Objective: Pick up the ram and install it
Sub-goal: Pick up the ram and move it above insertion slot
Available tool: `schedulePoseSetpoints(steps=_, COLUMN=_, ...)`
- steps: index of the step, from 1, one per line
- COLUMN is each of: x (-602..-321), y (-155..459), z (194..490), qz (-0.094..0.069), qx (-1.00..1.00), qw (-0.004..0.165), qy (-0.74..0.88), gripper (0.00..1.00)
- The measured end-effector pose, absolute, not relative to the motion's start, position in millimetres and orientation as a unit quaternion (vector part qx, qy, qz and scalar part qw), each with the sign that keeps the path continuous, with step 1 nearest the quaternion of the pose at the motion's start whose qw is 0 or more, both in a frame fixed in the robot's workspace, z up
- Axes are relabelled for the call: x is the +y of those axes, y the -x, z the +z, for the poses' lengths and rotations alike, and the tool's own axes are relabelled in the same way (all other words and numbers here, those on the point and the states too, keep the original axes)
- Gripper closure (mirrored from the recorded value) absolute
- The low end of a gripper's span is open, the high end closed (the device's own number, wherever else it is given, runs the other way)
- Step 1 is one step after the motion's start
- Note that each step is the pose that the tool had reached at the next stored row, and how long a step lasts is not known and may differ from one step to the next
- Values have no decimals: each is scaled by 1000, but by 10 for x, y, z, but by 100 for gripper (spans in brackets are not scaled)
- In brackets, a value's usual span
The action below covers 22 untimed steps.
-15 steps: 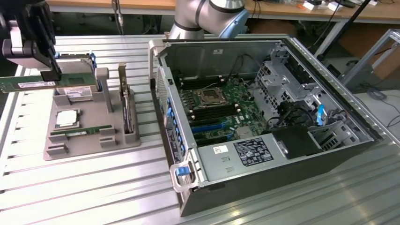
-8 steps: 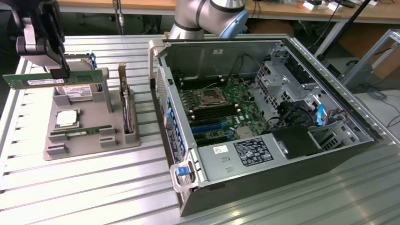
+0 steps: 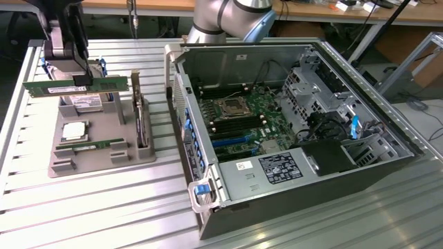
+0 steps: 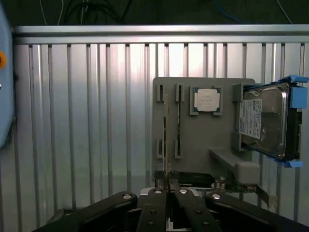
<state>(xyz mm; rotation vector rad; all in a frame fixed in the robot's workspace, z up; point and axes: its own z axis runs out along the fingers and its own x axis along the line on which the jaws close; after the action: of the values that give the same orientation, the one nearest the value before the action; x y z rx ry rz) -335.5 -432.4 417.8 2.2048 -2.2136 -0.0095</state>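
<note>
The ram (image 3: 76,86), a long green board with a white label, hangs level in the air above the grey holder (image 3: 104,155) at the exterior view's left. My gripper (image 3: 82,80) is shut on its top edge near the middle. In the wrist view the black fingers (image 4: 157,198) pinch the ram (image 4: 167,145), which shows edge-on as a thin line over the grey holder (image 4: 203,145). The open computer case (image 3: 291,129) lies at the exterior view's right, its motherboard (image 3: 242,124) facing up.
The holder also carries a second green stick (image 3: 90,145), a square silver processor (image 3: 74,130) (image 4: 206,100) and a hard drive with blue rails (image 4: 263,121). Everything rests on a ribbed metal table (image 3: 104,207). The arm's base (image 3: 221,21) stands behind the case.
</note>
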Motion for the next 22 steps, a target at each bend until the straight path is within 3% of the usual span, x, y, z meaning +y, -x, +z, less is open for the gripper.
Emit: schedulePoseSetpoints(steps=22, x=-4324, y=2876, z=4178, qz=-3, qx=-708, qw=9, qy=-706, gripper=88)
